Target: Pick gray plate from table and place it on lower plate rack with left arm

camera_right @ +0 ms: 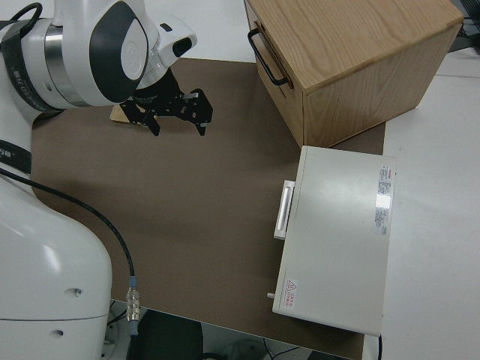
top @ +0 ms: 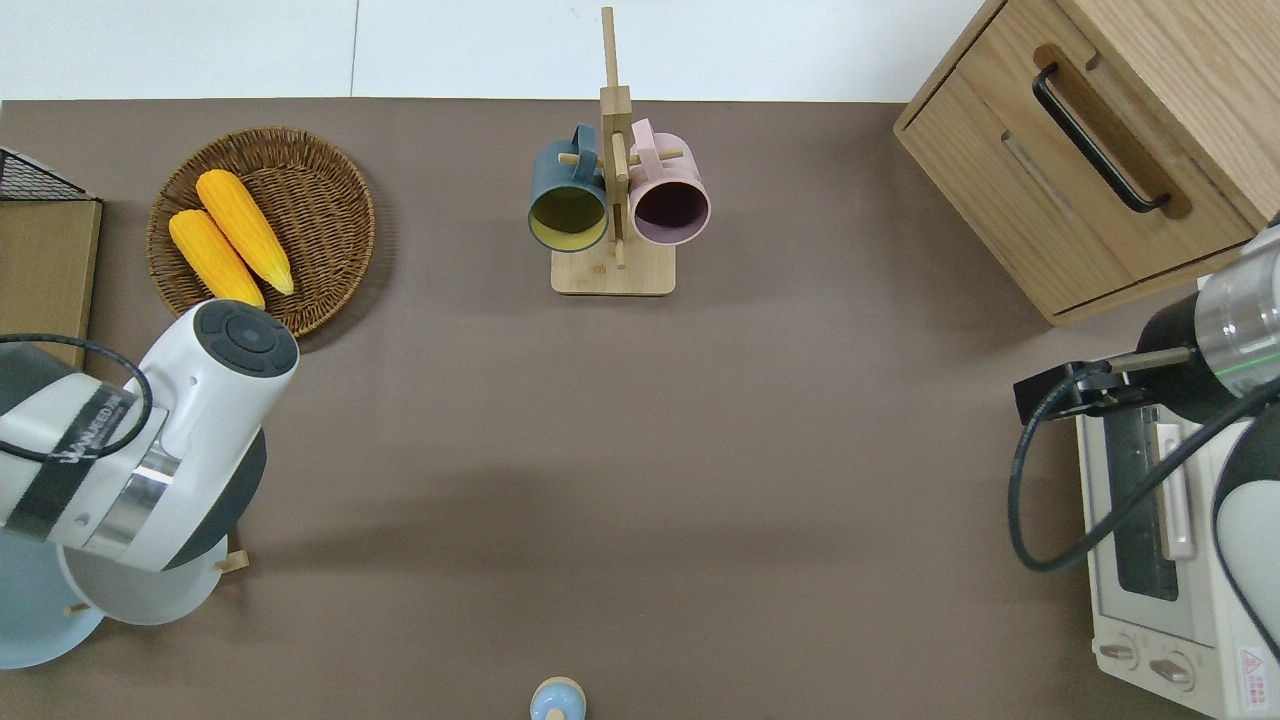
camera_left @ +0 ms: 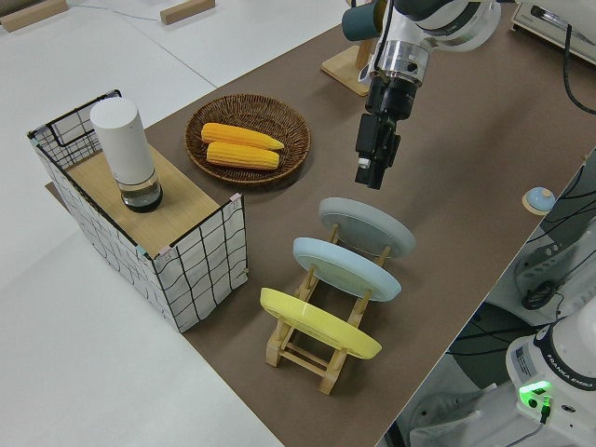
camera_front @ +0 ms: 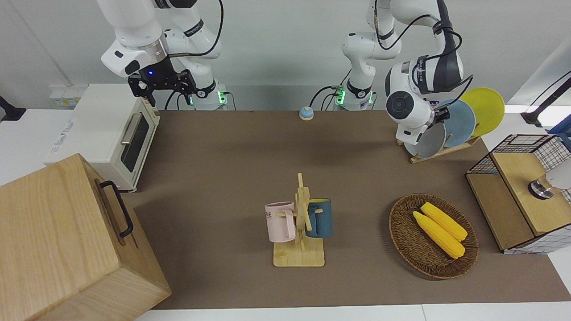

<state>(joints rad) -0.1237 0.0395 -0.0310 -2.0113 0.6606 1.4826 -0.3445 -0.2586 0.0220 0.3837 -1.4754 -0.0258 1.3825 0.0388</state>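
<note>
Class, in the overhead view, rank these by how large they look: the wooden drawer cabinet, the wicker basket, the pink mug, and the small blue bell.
Largest to smallest, as they appear:
1. wooden drawer cabinet, though partly cut off by the frame
2. wicker basket
3. pink mug
4. small blue bell
</note>
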